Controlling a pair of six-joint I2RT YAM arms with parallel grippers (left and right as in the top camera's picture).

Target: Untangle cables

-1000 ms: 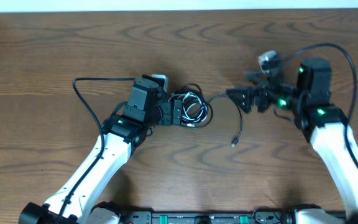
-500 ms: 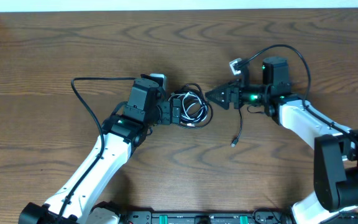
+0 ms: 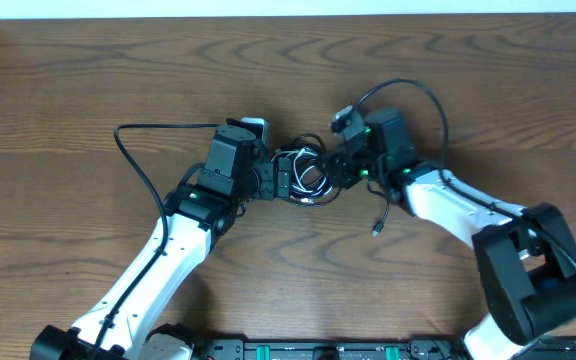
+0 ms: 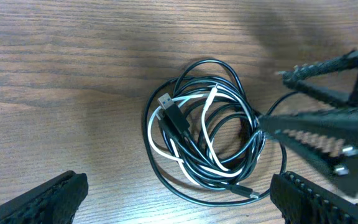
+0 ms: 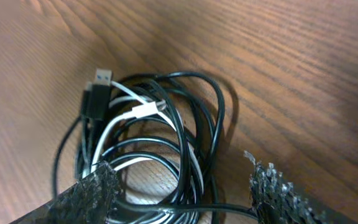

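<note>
Wood-grain surface (image 3: 88,80) carries the cables (image 3: 308,178), a black-and-white coil near its middle. The right end effector (image 3: 340,170), fingers spread, straddles the coil's right-hand strands. The left end effector (image 3: 286,183), spread wide, hangs at the coil's left side. Bare wood surrounds them, with the far edge well apart.

Light: soft, even, is coming from above onto the table (image 3: 68,90) | Shadows: cables (image 4: 197,134) are casting faint ones | Blur: right gripper (image 4: 271,97) is smearing in left wrist view; right wrist view's left edge is washing out pinkish, soft.
</note>
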